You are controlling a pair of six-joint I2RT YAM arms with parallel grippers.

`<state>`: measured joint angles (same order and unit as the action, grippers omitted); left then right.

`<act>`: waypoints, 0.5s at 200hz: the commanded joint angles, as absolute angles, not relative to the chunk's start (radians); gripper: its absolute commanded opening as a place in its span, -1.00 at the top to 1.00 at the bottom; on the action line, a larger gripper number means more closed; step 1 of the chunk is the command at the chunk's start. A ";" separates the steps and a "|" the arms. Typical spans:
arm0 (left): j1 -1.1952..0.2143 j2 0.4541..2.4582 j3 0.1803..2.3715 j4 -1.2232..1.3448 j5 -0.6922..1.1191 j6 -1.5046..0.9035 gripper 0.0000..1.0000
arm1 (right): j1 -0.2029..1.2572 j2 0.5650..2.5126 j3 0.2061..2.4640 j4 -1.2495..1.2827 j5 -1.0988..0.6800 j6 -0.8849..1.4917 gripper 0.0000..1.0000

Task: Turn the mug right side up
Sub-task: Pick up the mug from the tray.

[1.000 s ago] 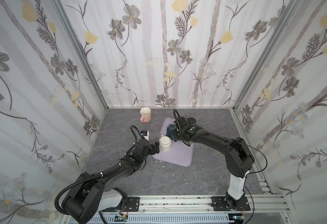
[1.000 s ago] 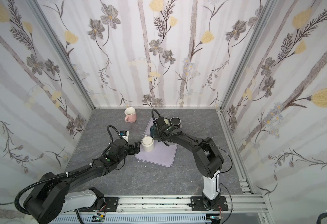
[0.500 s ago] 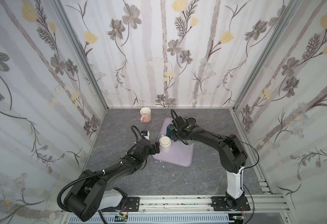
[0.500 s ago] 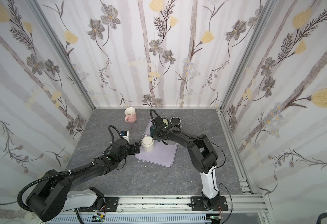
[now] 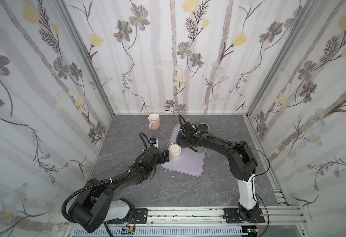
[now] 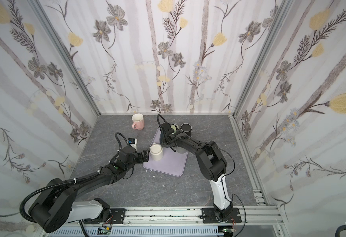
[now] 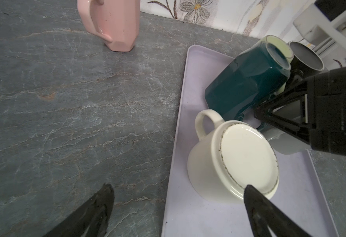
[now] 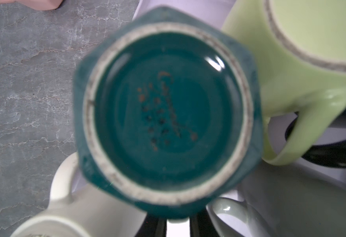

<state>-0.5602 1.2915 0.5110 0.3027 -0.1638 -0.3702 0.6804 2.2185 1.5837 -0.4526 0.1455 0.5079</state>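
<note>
Right gripper [image 7: 257,112] squeezes tight on the handle of the teal mug [image 7: 243,82], which sits upside down on the purple tray [image 7: 188,215]. Left gripper [image 7: 178,189] has its jaws spread wide, holding nothing, beside the cream mug [image 7: 248,156].

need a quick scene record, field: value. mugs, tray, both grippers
tray: lavender, on grey table
teal mug: on tray, base up
cream mug: on tray, base up
light green mug: base up, next to teal mug
grey mug: on tray under right arm, orientation unclear
pink mug: upright, off tray
dark mug: upright, by tray's far corner
right gripper: fingers shut at teal mug's handle
left gripper: open, empty, beside cream mug
</note>
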 commanded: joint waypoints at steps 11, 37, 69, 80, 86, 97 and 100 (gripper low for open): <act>-0.559 1.300 0.523 0.310 -0.166 -0.383 -1.00 | 0.677 2.214 1.590 -0.464 0.189 0.514 0.76; -0.560 1.308 0.526 0.310 -0.164 -0.383 -1.00 | 0.677 2.211 1.590 -0.478 0.190 0.515 0.81; -0.560 1.324 0.533 0.302 -0.173 -0.377 -1.00 | 0.684 2.192 1.581 -0.498 0.194 0.529 0.89; -0.560 1.330 0.534 0.304 -0.173 -0.377 -1.00 | 0.693 2.172 1.566 -0.498 0.201 0.534 0.90; -0.560 1.333 0.535 0.306 -0.173 -0.379 -1.00 | 0.696 2.160 1.558 -0.498 0.204 0.537 0.90; -0.560 1.342 0.538 0.304 -0.170 -0.380 -1.00 | 0.702 2.136 1.537 -0.497 0.214 0.542 0.93; -0.560 1.343 0.538 0.304 -0.170 -0.381 -1.00 | 0.701 2.129 1.531 -0.496 0.219 0.544 0.94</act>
